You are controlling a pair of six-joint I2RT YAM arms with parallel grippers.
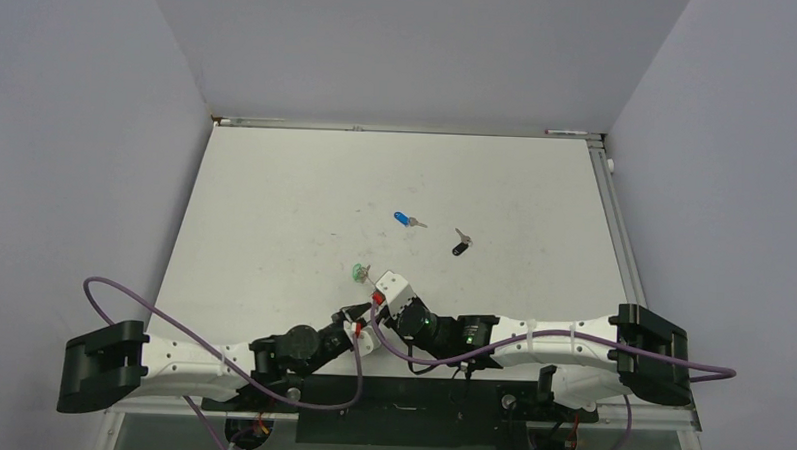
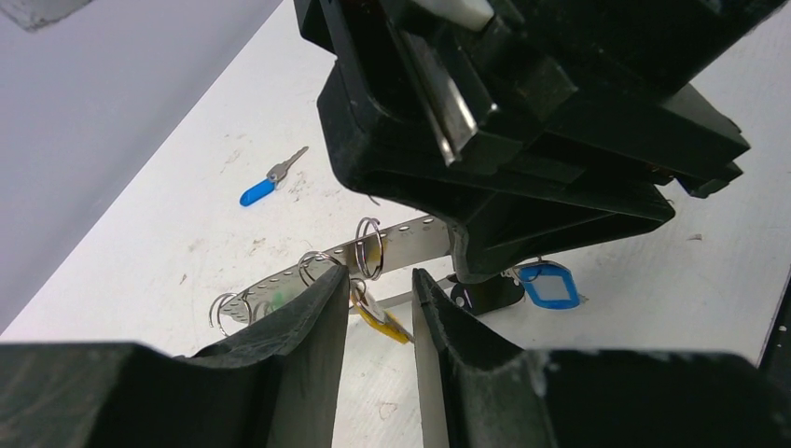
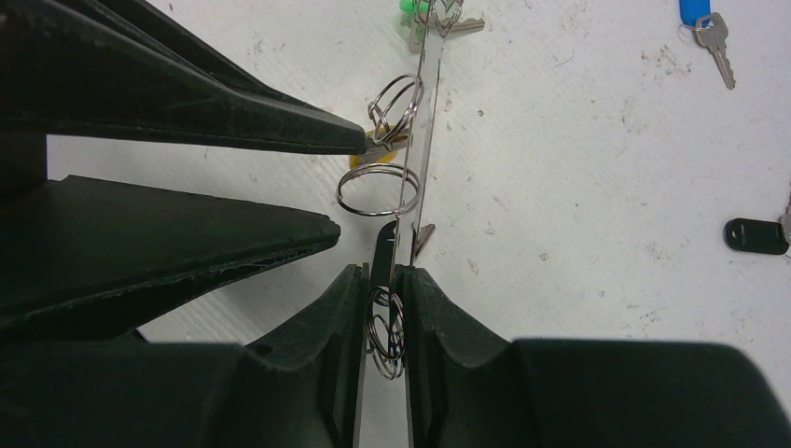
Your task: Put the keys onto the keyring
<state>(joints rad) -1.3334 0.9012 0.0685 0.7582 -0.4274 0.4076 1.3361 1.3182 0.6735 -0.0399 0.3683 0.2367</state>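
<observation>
With right gripper (image 3: 392, 275) clamped on keyring (image 3: 424, 112) and left gripper (image 2: 381, 280) part-open astride yellow key (image 2: 382, 322): pinch key squarely, keep keyring steady, thread slowly.

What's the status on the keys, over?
Right gripper shut on the ring strip. Left gripper open, yellow key between its fingers. Blue key, black key loose on table. Nothing blocking.

Lab test cell: white table (image 1: 275, 201), bare grey walls (image 1: 78, 124)
</observation>
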